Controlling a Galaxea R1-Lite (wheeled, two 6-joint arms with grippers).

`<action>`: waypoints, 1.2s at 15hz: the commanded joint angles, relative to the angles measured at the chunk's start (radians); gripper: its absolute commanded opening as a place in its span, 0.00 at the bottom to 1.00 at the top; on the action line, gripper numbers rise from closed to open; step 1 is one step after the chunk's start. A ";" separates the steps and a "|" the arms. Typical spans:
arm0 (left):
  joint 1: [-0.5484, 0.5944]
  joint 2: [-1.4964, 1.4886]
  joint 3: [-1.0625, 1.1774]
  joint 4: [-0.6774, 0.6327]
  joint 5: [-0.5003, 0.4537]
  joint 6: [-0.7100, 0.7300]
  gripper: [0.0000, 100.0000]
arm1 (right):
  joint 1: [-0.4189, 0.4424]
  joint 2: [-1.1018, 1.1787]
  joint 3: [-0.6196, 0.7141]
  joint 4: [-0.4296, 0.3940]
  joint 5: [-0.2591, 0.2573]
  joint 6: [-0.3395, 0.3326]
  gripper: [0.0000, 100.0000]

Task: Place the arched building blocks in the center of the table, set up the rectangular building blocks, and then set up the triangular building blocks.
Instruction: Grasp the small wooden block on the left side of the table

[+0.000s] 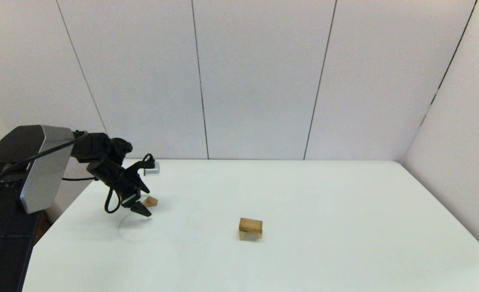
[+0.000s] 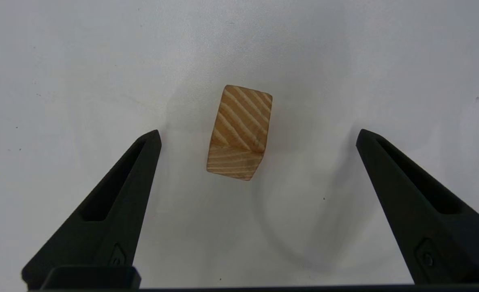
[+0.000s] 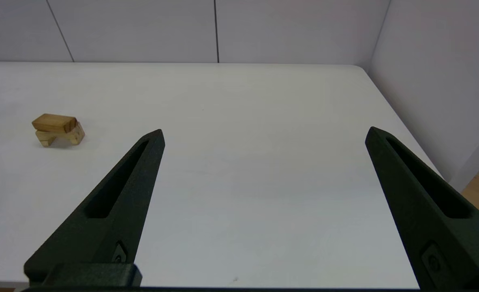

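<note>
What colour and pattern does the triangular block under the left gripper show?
Light wood with darker diagonal grain stripes on the triangular block; clearest in the left wrist view.

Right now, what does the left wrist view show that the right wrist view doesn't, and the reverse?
Only the left wrist view shows the triangular block, lying apart from and between the open left tool's fingers. Only the right wrist view shows the rectangular block stacked on the arched block, far off beside the open, empty right tool, plus the wall panels. Both show the white table.
</note>
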 commanded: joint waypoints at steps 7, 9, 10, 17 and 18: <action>0.000 0.009 0.000 0.005 0.000 0.004 1.00 | 0.000 0.000 0.000 0.000 0.000 0.000 1.00; 0.002 0.009 0.000 0.003 0.000 0.000 0.00 | 0.000 0.000 0.000 0.000 0.000 0.000 1.00; 0.002 0.010 -0.003 0.003 0.000 0.000 0.00 | 0.000 0.000 0.000 0.000 0.000 0.000 1.00; 0.000 0.015 -0.003 0.003 -0.001 0.000 0.00 | 0.000 0.000 0.000 0.000 0.000 0.000 1.00; 0.000 0.017 -0.005 0.002 -0.001 0.000 0.00 | 0.000 0.000 0.000 0.000 0.000 0.000 1.00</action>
